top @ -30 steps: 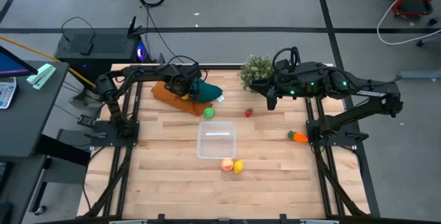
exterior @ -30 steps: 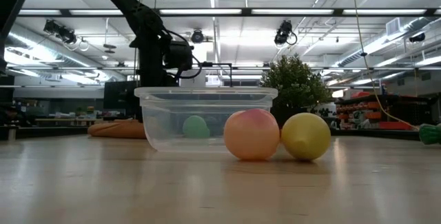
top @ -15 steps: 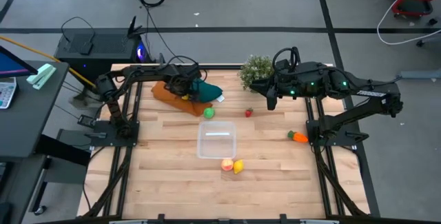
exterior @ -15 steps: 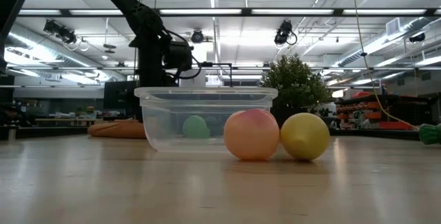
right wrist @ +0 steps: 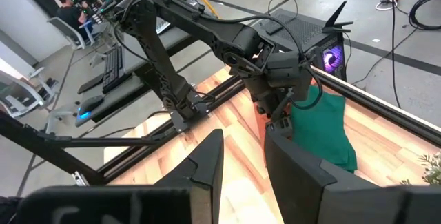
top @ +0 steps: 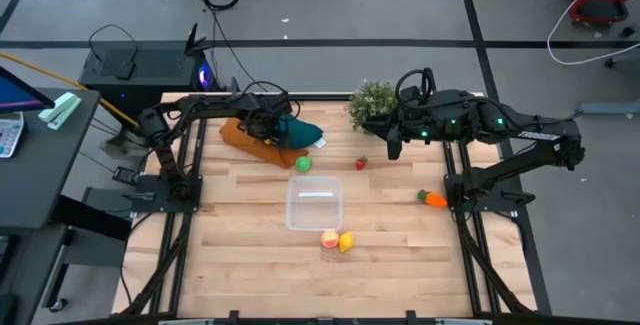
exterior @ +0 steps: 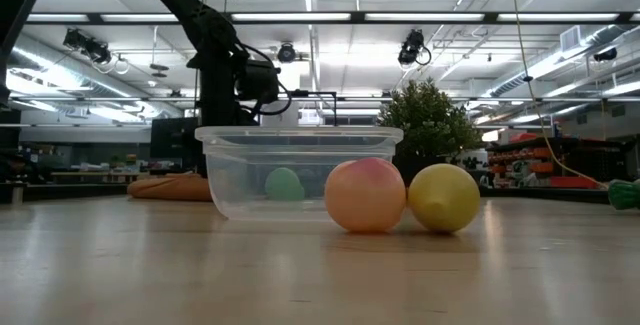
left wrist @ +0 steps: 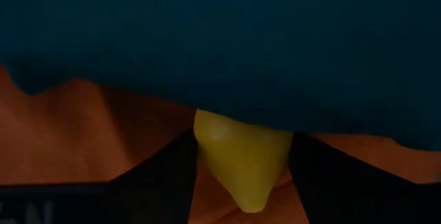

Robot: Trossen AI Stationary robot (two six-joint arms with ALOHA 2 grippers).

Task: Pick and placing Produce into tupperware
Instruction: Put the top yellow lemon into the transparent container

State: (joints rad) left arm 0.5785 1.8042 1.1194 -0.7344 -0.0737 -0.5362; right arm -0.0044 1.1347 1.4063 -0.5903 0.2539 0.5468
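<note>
Left end effector down on the crumpled cloths at the back of the wooden counter. Its two dark fingers bracket a small yellow tapered toy vegetable; whether they have closed onto it, cannot tell. Orange cloth directly under the fingers, dark teal cloth just beyond the yellow piece, overlapping its far end.

Near the end effector, off the cloth edge: small green round toy fruit. Further toward the counter's middle: clear square plastic tub with rounded corners, upright, nothing visible inside. Past the tub, touching each other: peach round toy fruit and yellow round toy fruit.

Right end effector hangs above the counter near the bushy green potted plant, fingers partly apart, holding nothing. Small red toy fruit just beside it; orange toy carrot well apart.
</note>
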